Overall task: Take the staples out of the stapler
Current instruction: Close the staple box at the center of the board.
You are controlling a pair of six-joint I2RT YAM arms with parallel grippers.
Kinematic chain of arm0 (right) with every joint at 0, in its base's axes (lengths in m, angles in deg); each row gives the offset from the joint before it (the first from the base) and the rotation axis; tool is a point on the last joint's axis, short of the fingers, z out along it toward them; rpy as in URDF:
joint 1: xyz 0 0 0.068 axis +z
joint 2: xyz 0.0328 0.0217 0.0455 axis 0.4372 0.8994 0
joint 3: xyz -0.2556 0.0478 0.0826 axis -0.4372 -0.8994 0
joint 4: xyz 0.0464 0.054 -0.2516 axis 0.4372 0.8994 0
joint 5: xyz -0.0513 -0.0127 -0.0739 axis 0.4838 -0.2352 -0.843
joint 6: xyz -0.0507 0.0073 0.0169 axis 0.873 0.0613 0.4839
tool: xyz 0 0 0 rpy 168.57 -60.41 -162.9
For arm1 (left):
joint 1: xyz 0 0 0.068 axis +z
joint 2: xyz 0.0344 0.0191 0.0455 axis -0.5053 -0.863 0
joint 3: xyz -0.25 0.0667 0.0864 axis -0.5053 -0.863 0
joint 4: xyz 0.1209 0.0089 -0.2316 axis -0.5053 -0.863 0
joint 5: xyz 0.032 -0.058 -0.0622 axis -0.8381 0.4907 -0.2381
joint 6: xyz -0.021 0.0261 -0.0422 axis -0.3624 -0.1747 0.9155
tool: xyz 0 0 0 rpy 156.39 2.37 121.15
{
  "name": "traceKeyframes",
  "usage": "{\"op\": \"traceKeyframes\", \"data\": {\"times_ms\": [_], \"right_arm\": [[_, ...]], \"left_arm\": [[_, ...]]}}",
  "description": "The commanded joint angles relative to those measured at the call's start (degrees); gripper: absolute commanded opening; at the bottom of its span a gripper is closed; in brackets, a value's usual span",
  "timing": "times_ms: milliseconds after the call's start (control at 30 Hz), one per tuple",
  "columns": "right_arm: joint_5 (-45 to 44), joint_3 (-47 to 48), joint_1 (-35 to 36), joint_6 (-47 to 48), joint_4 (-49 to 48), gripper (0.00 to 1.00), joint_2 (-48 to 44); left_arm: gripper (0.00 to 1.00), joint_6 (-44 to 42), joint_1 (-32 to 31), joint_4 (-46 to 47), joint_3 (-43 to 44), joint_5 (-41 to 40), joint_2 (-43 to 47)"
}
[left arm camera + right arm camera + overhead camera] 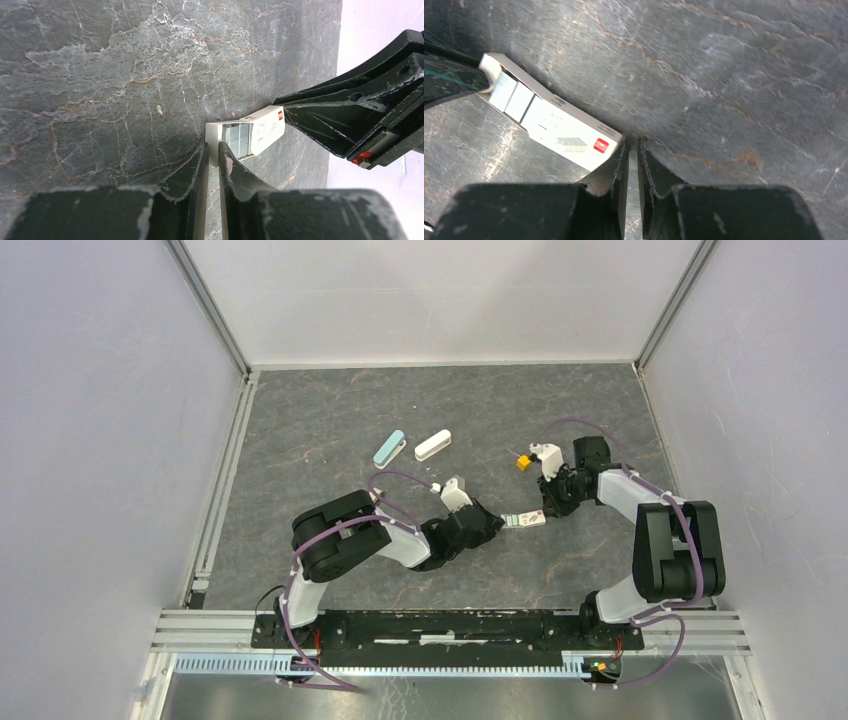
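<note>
Between left claw (pixel 212 145) and right claw (pixel 633 142), both closed: white box (pixel 265 131) holding staples (pixel 236 140) near left tips.

Matt stone table (pixel 350 410), card box (pixel 262 132), metal staples (pixel 236 139)

The left arm (pixel 340 535) and the right arm (pixel 675 540) were built alike, with bulky black joint housings joined by smooth white links. Thin purple cables (pixel 575 421) looped along each arm from base to wrist. A white camera housing (pixel 455 492) capped each wrist. The left hand (pixel 212 150) and the right hand (pixel 633 145) carried flat, tapered black fingers (pixel 616 175), their edges scuffed pale. A small red-orange tag (pixel 361 157) marked the right hand's body. Both bases were bolted to a black plate (pixel 440 625) on a silver rail (pixel 450 665).
</note>
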Motion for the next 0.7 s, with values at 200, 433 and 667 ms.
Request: {"op": "traceKeyframes", "data": {"times_ms": [200,433,667], "right_arm": [[-0.01,-1.26,4.05,-1.54,4.88,0.16,0.74],[-2.83,-0.26,0.02,-0.43,5.16,0.17,-0.36],[-0.91,-1.39,-0.44,-0.63,4.92,0.16,0.59]], "left_arm": [[0.2,-0.31,-0.8,-4.95,0.79,-1.16,-0.96],[0.2,1.9,-0.82,-5.23,-2.03,-4.35,0.64],[0.2,2.57,-0.83,-4.35,-2.05,-4.14,0.0]]}}
